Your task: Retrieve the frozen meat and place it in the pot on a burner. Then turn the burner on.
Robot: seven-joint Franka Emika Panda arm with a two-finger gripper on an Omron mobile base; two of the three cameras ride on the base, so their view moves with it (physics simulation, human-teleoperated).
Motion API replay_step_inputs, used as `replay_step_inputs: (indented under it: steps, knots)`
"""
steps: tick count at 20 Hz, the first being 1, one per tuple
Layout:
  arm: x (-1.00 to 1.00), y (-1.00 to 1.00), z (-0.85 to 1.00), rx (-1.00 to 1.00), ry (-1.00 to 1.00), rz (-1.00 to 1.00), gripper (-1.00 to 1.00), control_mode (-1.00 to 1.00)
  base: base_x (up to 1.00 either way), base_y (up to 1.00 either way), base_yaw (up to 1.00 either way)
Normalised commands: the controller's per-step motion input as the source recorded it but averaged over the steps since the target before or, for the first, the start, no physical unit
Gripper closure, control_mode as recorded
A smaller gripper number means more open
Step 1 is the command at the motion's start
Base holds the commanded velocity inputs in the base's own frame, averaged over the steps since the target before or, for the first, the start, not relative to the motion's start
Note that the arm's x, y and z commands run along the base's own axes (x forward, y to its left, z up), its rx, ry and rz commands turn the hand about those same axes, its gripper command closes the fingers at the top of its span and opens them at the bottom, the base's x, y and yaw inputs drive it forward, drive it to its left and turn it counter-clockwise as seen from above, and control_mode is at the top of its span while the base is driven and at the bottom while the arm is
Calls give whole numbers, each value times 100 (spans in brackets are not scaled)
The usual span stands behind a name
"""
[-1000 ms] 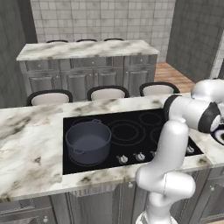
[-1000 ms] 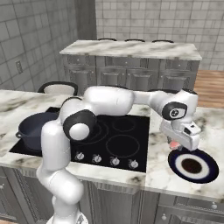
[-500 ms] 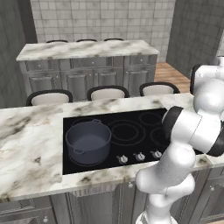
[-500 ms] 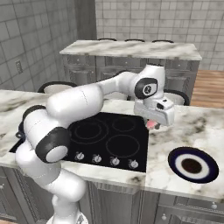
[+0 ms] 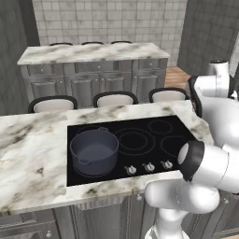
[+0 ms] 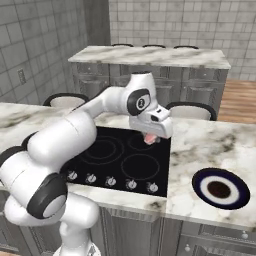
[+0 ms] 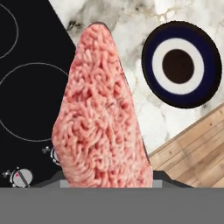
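Pink, grainy frozen meat (image 7: 103, 113), tapering upward.

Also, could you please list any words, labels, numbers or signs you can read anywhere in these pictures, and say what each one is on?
None can be read.
Arm joint cap: a small pale mark, too blurred to read.
Stove knobs: small red marks, no lettering legible.
Plate: dark and white rings, no text.
Frozen meat: no label.

The meat (image 7: 103, 118), a pink, grainy, tapering chunk, is held up in the air over the cooktop's right edge. The pot (image 5: 94, 150), dark grey-blue and empty, is seen upright on the left burner (image 5: 78, 168), well apart from the meat.
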Motion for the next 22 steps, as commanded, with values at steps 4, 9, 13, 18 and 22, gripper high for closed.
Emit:
replay_step_inputs:
  steps: [4,9,13,18,22]
  knots:
    - [0,0,0,0,0,0,100,-100,0,0,0]
    - [0,25,-1,30,3,0,100,-100,0,0,0]
    - [0,60,7,42,0,0,100,-100,0,0,0]
    - [-1,83,42,6,-2,2,100,-100,0,0,0]
    - [0,86,47,0,0,0,100,-100,0,0,0]
